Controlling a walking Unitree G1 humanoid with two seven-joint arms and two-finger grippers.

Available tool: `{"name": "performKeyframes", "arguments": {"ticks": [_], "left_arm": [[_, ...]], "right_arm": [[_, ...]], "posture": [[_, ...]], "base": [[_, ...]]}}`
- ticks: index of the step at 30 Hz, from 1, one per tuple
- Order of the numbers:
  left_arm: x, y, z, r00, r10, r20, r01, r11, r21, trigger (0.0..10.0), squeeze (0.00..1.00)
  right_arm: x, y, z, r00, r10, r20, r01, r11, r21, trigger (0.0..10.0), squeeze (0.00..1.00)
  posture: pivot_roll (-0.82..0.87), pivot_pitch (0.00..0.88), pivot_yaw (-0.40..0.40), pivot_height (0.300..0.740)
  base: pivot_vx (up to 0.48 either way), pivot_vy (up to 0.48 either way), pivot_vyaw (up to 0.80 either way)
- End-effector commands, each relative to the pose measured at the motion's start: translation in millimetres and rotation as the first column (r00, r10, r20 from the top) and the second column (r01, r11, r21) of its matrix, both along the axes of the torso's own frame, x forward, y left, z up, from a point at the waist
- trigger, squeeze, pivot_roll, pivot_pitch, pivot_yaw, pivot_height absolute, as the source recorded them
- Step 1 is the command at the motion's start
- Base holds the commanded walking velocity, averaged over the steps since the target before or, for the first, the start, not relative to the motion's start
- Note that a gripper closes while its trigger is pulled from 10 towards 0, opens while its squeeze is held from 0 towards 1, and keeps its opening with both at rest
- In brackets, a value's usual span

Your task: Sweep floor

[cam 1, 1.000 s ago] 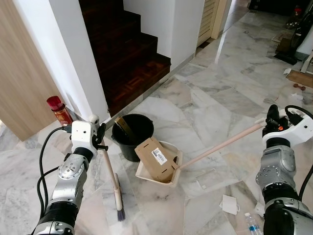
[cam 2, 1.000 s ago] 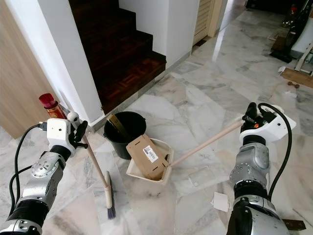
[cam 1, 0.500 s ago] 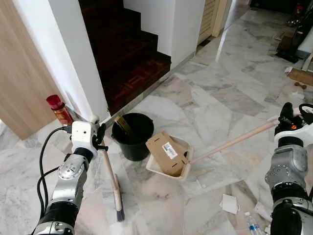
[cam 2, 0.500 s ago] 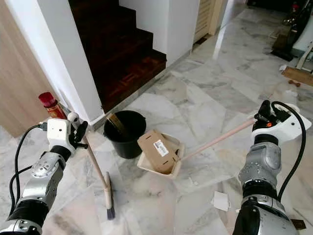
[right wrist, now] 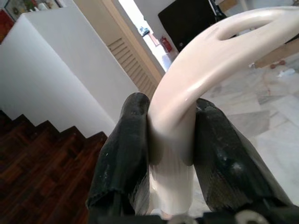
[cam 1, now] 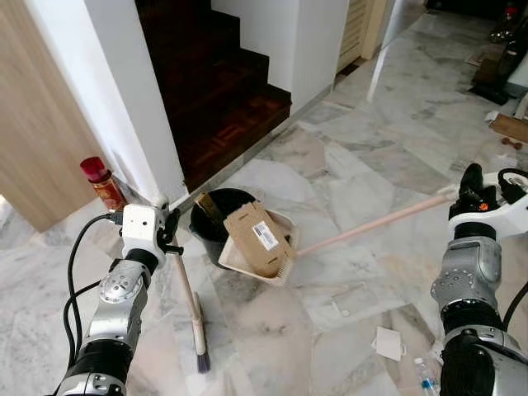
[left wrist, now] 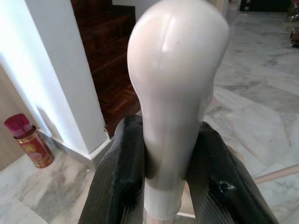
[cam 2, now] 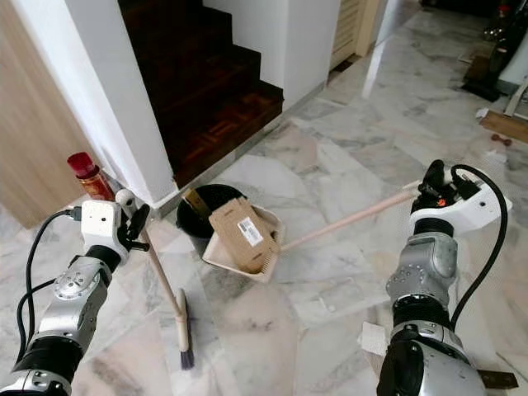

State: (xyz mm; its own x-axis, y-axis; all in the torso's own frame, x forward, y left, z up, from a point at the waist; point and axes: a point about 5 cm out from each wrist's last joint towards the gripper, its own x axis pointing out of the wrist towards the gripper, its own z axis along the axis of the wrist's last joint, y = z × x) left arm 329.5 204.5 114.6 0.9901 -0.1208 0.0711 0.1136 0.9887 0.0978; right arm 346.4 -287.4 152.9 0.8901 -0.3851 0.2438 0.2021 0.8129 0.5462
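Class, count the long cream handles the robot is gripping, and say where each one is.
2. The left end effector grips the upright cream broom handle beside the black bucket; the right end effector grips the slanted cream dustpan handle across the marble floor.

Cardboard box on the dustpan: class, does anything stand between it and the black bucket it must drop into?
Nothing visible does. The cardboard box lies on the dustpan, tilted at the black bucket; the bucket's mouth is open.
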Motion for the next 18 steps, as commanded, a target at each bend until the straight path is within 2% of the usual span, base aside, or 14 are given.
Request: {"name": "performKeyframes", "arguments": {"ticks": [1, 4, 9, 13, 18], "left_arm": [[0.4, 1.6, 5, 1.000, -0.007, 0.030, 0.006, 0.999, 0.034, 10.0, 0.00], [0.5, 1.7, 5, 0.999, -0.006, 0.031, 0.005, 0.999, 0.035, 10.0, 0.00], [0.2, -1.6, 3, 0.999, -0.013, 0.031, 0.011, 0.999, 0.051, 10.0, 0.00], [-3.5, -8.1, -3, 0.999, -0.020, 0.026, 0.019, 0.999, 0.037, 10.0, 0.00], [-6.7, -15.2, -9, 0.999, -0.029, 0.016, 0.029, 0.999, 0.031, 10.0, 0.00]], "right_arm": [[0.9, -9.7, 25, 0.995, -0.033, 0.096, 0.035, 0.999, -0.019, 10.0, 0.00], [1.8, -7.9, 30, 0.994, -0.023, 0.108, 0.027, 0.999, -0.031, 10.0, 0.00], [8.8, 9.0, 37, 0.991, 0.023, 0.133, -0.017, 0.999, -0.046, 10.0, 0.00], [13.0, 26.4, 36, 0.990, 0.072, 0.119, -0.060, 0.993, -0.104, 10.0, 0.00], [14.9, 35.3, 33, 0.990, 0.094, 0.104, -0.082, 0.991, -0.110, 10.0, 0.00]], "posture": [[0.04, 0.059, 0.016, 0.740], [0.04, 0.058, 0.015, 0.740], [0.04, 0.058, 0.015, 0.740], [0.05, 0.048, 0.013, 0.740], [0.05, 0.043, 0.011, 0.740]], "base": [[0.000, 0.000, 0.00], [0.000, 0.000, 0.00], [0.000, 0.000, 0.00], [0.000, 0.000, 0.00], [0.000, 0.000, 0.10]]}}
